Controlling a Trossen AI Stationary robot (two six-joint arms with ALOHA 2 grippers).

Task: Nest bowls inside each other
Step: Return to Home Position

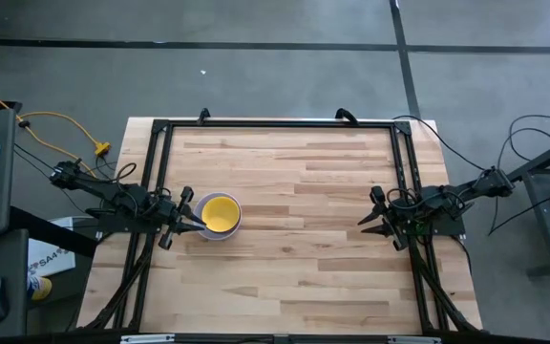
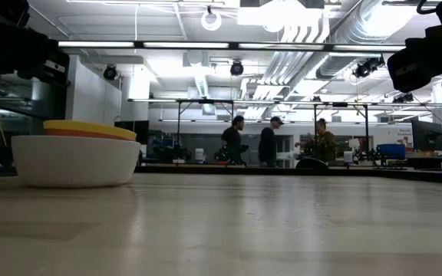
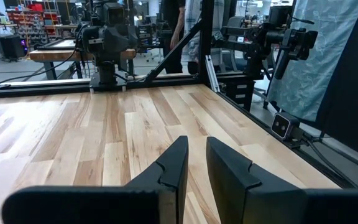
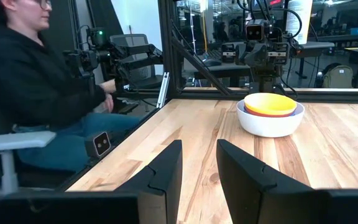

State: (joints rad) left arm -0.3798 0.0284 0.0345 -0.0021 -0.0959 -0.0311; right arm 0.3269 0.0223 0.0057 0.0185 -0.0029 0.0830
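Observation:
A nested stack of bowls [image 1: 221,215] stands on its base at the table's left middle. The white bowl [image 4: 269,124] is outermost. Inside it a purple rim [image 4: 298,111] and an orange-red band [image 4: 268,114] show, and the yellow bowl [image 4: 270,102] lies on top. My left gripper [image 1: 187,212] hovers level right beside the stack's left side, above table height, open by a narrow gap [image 3: 196,149], with nothing between its fingers. My right gripper [image 1: 369,221] waits at the table's right side, open [image 4: 199,152], pointing across the table at the stack.
A black metal frame [image 1: 275,124] runs around the table's edges. A person [image 4: 30,93] sits just beyond the table's side in the right wrist view, and several people [image 2: 271,142] stand far off in the room. Bare wood [image 1: 304,191] lies between the two grippers.

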